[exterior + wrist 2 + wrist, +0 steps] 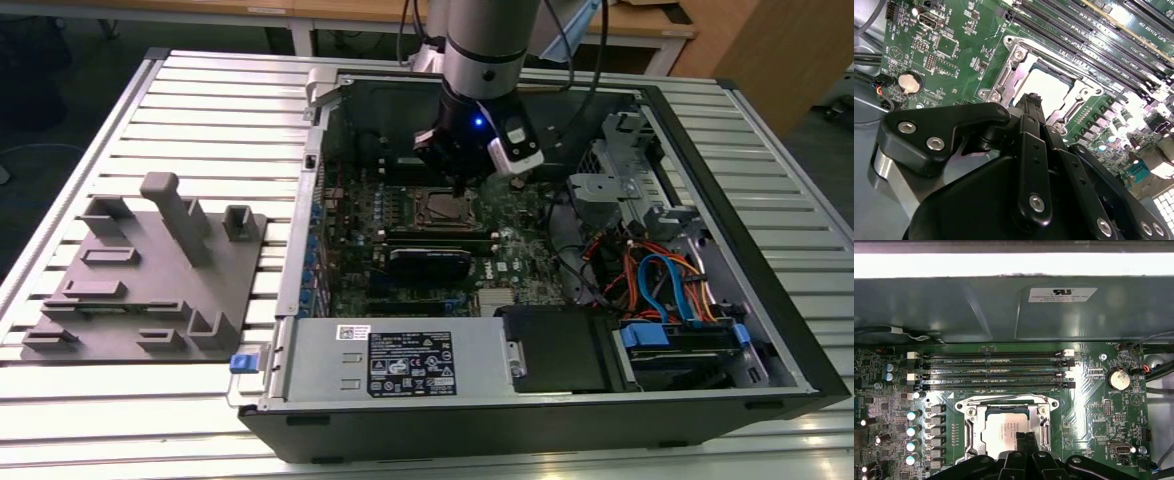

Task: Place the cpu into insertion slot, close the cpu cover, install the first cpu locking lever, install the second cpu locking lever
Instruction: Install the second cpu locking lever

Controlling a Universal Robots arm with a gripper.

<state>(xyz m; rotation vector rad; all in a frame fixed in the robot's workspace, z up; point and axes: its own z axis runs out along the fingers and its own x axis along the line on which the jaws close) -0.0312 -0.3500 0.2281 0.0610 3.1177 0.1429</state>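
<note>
I see the cpu point(1004, 432) seated under the cover point(1006, 402), directly below my pincer point(1024, 442), fingers pressed together; arm vertical.

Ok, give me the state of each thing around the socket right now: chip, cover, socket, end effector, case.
cpu: seated flat in the socket, metal top showing.
cpu cover: down over the chip, framing it.
insertion slot: filled by the chip.
end effector: fingers together, tips just above the chip's near edge, holding nothing.
computer case: lying on its side, open.
memory slots: empty on one side of the socket, a module in the bank on the other.
</note>
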